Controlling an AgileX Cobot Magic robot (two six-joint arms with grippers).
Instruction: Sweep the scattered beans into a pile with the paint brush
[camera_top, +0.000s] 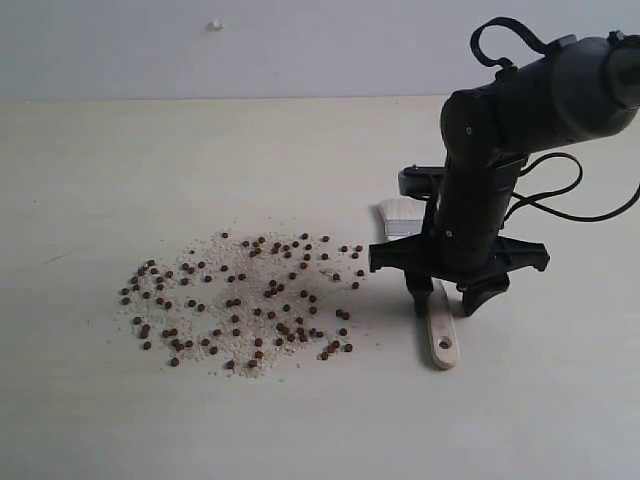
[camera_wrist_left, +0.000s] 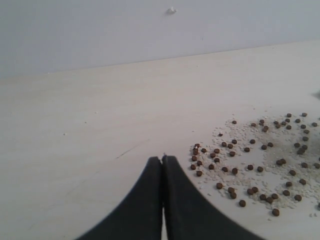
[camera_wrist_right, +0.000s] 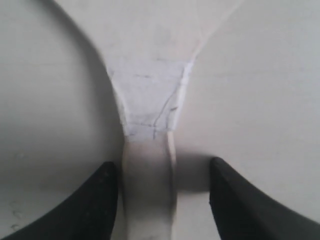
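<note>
Black is the colour of the right claw (camera_top: 447, 300), and it hangs at the right of the exterior view, low over the paint brush (camera_top: 440, 335). Its two fingers (camera_wrist_right: 102, 200) stand apart, one on each side of the pale wooden handle (camera_wrist_right: 150, 195). The right wrist view shows a thin gap between the handle and one finger and a wider gap at the other, so the claw is released and is not squeezing the brush. The brush lies flat on the pale table (camera_top: 120, 420). Its off-white bristles (camera_top: 400, 215) point to the back of the table, and the end with the hole (camera_top: 445, 344) points to the front. The black arm (camera_top: 500, 130) hides the middle of the brush in the exterior view. Just to the left of the brush, in the middle of that view, lie the beans (camera_top: 240, 295). They are small, round and red-brown, spread out wide and not heaped up, with whitish crumbs (camera_top: 215, 250) under and around them. The left claw (camera_wrist_left: 163, 167) shows only in the left wrist view. Its fingers are pressed tight together with nothing between them, and the beans (camera_wrist_left: 260, 165) lie well away from it, to the right, on the table. Behind the table is a plain grey wall (camera_top: 300, 50).
</note>
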